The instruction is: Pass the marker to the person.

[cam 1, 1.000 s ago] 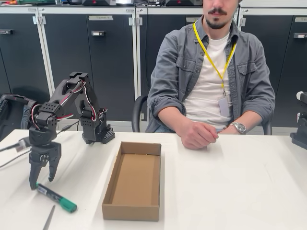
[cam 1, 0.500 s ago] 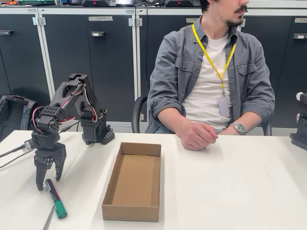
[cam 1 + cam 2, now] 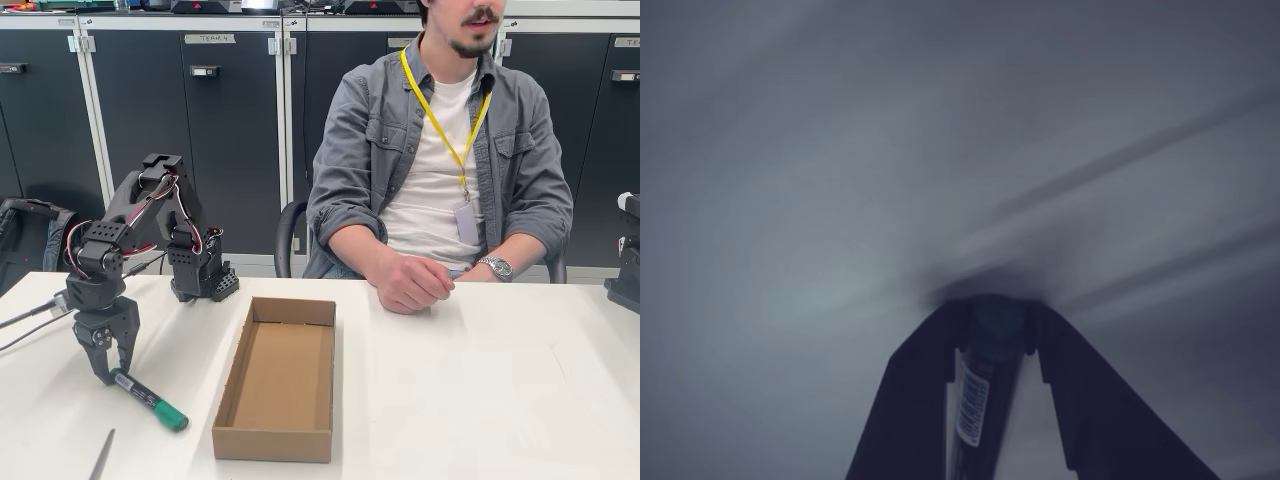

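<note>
Step in hand: we judge this to be the pick-up stage; the marker (image 3: 148,398) is not yet lifted clear of the counter (image 3: 480,390).
Hand state: the hand (image 3: 108,372) is clenched on the marker's dark end; in the wrist view the two fingers (image 3: 1095,420) flank the barrel (image 3: 975,405) with its white label.
Marker position: in the fixed view it slants down to the right from the hand, green cap at the low end, apparently touching the counter, left of the cardboard box (image 3: 278,378).
Person: seated behind the counter at the far side; one fist (image 3: 412,282) rests on the surface, well apart from the marker.
Next move: we expect a lift, then a carry over or around the box towards the person's fist. The grip sits at one end, so the marker may swing or slip.
Surface: white, smooth counter; a thin grey stick (image 3: 102,455) lies near the front edge.
Room: dark cabinet doors (image 3: 180,130) with light frames behind the person.
</note>
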### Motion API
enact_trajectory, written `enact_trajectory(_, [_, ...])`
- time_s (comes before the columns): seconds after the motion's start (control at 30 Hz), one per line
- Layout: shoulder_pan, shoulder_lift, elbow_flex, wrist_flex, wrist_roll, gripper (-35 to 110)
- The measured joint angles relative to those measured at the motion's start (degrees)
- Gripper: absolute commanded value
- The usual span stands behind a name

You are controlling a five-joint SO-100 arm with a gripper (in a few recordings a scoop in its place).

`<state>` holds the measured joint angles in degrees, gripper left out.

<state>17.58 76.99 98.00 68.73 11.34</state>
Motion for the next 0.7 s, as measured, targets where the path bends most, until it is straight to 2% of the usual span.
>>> enact_trajectory(0.33, [0.1, 1.1, 0.5, 0.6, -1.9, -5])
enact_trajectory(0.7, [-2.8, 7.7, -8.4, -4.6, -16.9, -5])
